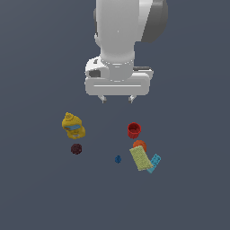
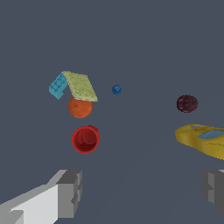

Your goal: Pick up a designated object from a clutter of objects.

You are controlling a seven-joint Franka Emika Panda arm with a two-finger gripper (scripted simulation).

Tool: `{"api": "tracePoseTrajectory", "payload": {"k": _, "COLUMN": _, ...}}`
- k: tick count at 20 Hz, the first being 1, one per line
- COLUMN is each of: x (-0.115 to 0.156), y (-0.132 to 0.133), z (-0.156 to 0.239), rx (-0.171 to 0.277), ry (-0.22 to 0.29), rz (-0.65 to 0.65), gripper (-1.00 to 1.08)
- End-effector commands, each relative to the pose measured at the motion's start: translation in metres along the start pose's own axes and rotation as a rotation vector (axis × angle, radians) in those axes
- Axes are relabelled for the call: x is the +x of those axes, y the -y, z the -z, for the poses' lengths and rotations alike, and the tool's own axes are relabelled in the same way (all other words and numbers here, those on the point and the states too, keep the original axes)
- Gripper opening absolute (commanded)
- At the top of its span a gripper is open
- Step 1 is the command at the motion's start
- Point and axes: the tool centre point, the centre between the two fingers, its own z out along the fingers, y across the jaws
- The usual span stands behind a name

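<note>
1. The claw (image 1: 117,98) hangs high above the desk (image 1: 36,188), spread wide and holding nothing.
2. The target is the flat yellow-green box (image 1: 140,158). Taking the red cup (image 1: 134,130) as landmark, the box lies near it on the side away from the arm, past the orange ball (image 1: 139,144).
3. The box leans on that ball and overlaps the cyan brick (image 1: 154,162) at its far edge.
4. The yellow bottle (image 1: 73,126), the maroon ball (image 1: 76,148) and a small blue piece (image 1: 117,159) sit well apart from the cup, toward the exterior view's left.
5. The step in hand looks like the approach; nothing is gripped yet.
6. Next, the claw probably must travel over the cup, turn to match the box's narrow width, and descend without nudging ball or brick.
</note>
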Motion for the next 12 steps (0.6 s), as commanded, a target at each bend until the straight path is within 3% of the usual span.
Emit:
{"api": "tracePoseTrajectory", "payload": {"k": 1, "x": 0.0, "y": 0.0, "z": 0.0, "rx": 0.0, "ry": 0.0, "rz": 0.0, "gripper": 1.0}}
{"api": "tracePoseTrajectory", "payload": {"k": 12, "x": 0.005, "y": -0.001, "z": 0.022, "rx": 0.018, "ry": -0.045, "rz": 0.011, "gripper": 1.0}}
